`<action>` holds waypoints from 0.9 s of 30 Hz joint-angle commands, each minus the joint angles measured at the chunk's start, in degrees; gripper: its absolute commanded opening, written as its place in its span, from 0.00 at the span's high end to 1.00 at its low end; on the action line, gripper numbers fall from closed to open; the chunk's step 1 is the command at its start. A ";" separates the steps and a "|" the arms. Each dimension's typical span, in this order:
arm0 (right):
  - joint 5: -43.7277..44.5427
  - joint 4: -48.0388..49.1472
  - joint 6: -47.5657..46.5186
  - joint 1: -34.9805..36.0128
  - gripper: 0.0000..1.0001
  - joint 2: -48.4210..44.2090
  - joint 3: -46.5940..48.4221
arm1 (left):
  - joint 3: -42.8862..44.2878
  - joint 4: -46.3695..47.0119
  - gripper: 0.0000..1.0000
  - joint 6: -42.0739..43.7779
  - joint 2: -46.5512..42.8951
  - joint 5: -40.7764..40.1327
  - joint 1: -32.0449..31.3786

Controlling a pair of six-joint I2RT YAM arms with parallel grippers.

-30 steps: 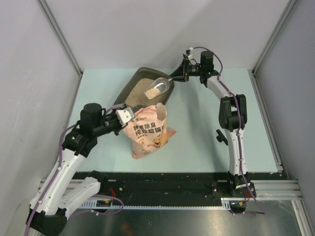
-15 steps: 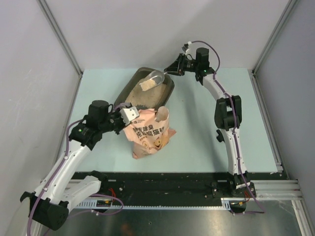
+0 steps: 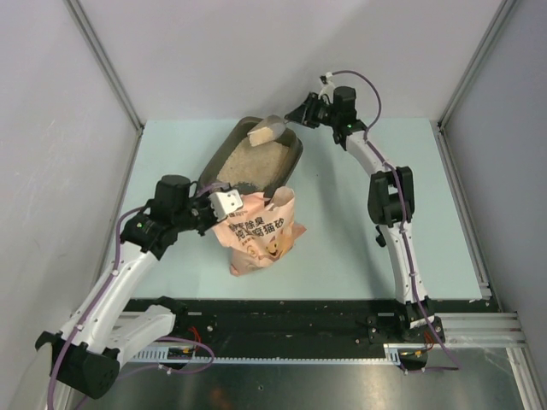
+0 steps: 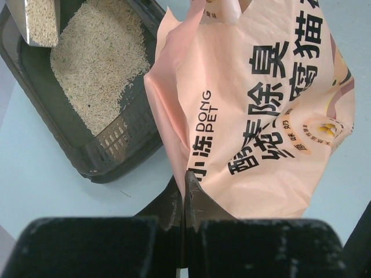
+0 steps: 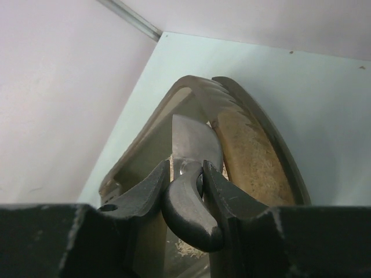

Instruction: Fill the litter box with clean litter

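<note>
Mint-green bench [image 3: 359, 231] surface runs open along the right side, from the right arm to the metal frame rail [image 3: 466, 205] at its edge. The dark grey litter box [image 4: 116, 153] lies slantwise at the far left-centre, its far end close to the back wall [image 3: 282, 60] and its left rim set apart from the bench's left edge. Clean litter [image 3: 252, 162] covers much of the tray floor as a pale beige grainy patch, with dark plastic bare around it near the grated near end. A salmon-pink litter bag [image 3: 261, 231] stands upright just beside that near end, its torn top open.

The right end effector [image 5: 186, 171] hangs over the box's far end, near the back wall, its fingers clamped on the dark handle of a grey metal scoop [image 3: 267, 130]. The scoop's bowl carries a load of litter above the tray's far rim.

The left end effector [image 4: 184, 185] is pinched fully together on the bag's left edge, next to the tray's near corner.
</note>
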 commanded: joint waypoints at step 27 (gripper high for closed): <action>17.03 -20.03 -43.11 7.19 1.00 -26.89 -7.32 | -3.25 -4.46 1.00 2.04 -10.70 17.52 -0.10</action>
